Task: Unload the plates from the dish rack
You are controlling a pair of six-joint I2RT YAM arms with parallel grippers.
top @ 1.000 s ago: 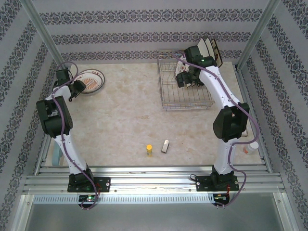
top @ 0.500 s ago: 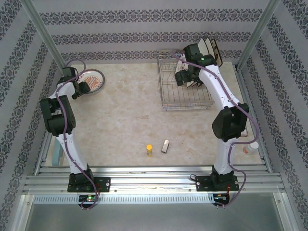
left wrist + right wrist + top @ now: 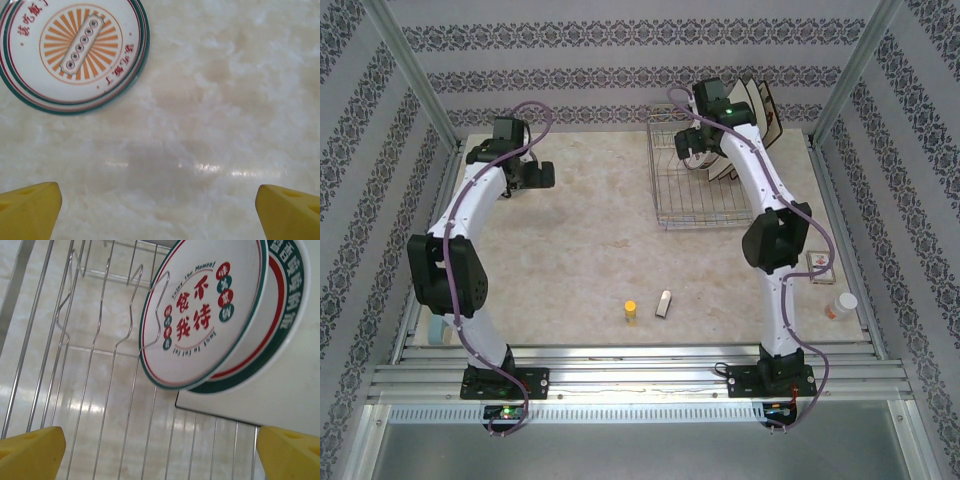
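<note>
In the left wrist view a round white plate (image 3: 75,50) with teal and red rings and an orange sunburst lies flat on the marble table, up and to the left of my left gripper (image 3: 160,210). That gripper is open and holds nothing. My right gripper (image 3: 160,450) is also open and hangs over the dish rack (image 3: 95,365). Ahead of it a teal-rimmed round plate (image 3: 200,315) stands in the wire slots. A second round plate (image 3: 282,330) and a white square plate back (image 3: 260,410) stand behind it. From above, the right gripper (image 3: 688,148) is over the rack's (image 3: 705,205) far part.
Square plates (image 3: 760,100) lean at the rack's far right corner. A small yellow object (image 3: 631,311) and a silver block (image 3: 664,303) lie near the table's front middle. A small bottle (image 3: 840,304) and a flat card (image 3: 817,263) sit at the right edge.
My left gripper has opened, let go of the round plate on the table and swung right, away from it. The right gripper has shifted a little farther back over the rack.
</note>
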